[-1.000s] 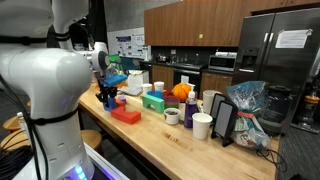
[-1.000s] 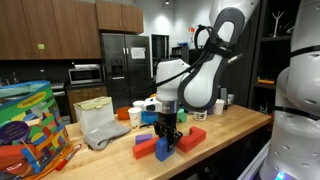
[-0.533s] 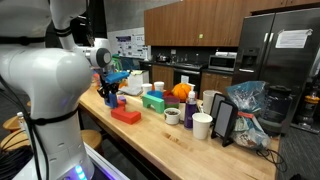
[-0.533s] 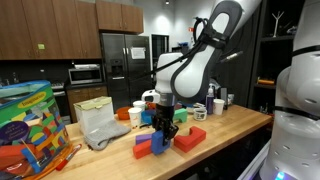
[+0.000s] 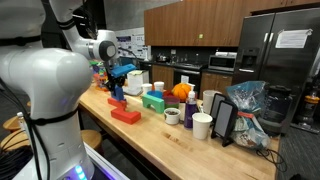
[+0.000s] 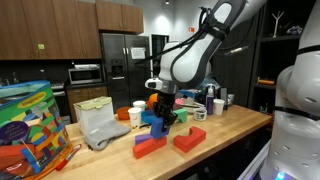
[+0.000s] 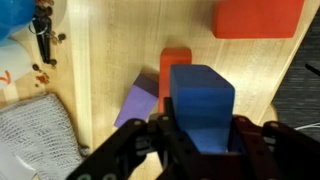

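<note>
Wrist view: gripper [image 7: 203, 135] clenched on blue block [image 7: 200, 95], one finger each side, block upright btwn them. Directly below it on the wooden counter [image 7: 100, 50]: orange-red block [image 7: 176, 58] w/ purple block [image 7: 138, 100] touching its side. Red block [image 7: 258, 15] sits apart at the frame edge; grey mesh cloth [image 7: 35, 140] in the opposite corner.

Vs 1 s ago: gripper was down at counter level among the blocks. Half a sec ago it was partly raised. Now it hangs well clear in both exterior views, gripper [image 6: 160, 118] w/ blue block [image 6: 156, 120] off the surface, and the arm's upper links have swung higher. Gripper [image 5: 116, 86] likewise sits higher, blue block [image 5: 117, 84] in its grip.

On the counter the red block [image 6: 189, 139] and the orange-red block [image 6: 150, 147] haven't shifted. Same for red block [image 5: 126, 115], green box [image 5: 153, 101] and white cup [image 5: 201, 125] farther along. Mesh cloth [image 6: 100, 125] unchanged. Bkgd: fridge [image 6: 120, 65], no change.
</note>
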### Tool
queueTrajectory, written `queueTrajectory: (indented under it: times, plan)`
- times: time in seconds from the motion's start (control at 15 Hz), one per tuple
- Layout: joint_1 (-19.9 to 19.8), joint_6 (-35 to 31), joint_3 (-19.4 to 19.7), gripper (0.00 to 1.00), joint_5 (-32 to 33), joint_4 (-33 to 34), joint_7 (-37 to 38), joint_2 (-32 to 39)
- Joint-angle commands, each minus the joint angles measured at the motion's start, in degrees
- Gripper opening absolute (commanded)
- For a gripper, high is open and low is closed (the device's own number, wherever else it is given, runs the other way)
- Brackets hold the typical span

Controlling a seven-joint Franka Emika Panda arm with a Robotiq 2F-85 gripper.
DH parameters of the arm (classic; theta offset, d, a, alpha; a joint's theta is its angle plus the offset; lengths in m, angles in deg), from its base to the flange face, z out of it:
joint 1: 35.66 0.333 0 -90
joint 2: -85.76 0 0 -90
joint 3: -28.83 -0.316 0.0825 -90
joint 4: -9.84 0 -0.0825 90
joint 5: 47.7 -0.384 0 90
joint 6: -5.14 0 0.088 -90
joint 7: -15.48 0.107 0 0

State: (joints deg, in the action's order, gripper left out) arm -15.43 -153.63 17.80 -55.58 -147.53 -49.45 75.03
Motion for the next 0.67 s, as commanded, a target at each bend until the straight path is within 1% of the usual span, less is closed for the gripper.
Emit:
queueTrajectory:
  times: [0.0, 0.27, 0.6]
  plan:
    - [-0.24, 3.49, 2.55, 0.16, 1.38, -0.23, -0.60, -3.74]
    - [-1.35, 7.07, 4.18, 0.16, 4.15, 0.82, -0.71, -4.68]
    - [-4.07, 8.50, 5.33, 0.16, 9.59, 2.08, -0.30, -5.57]
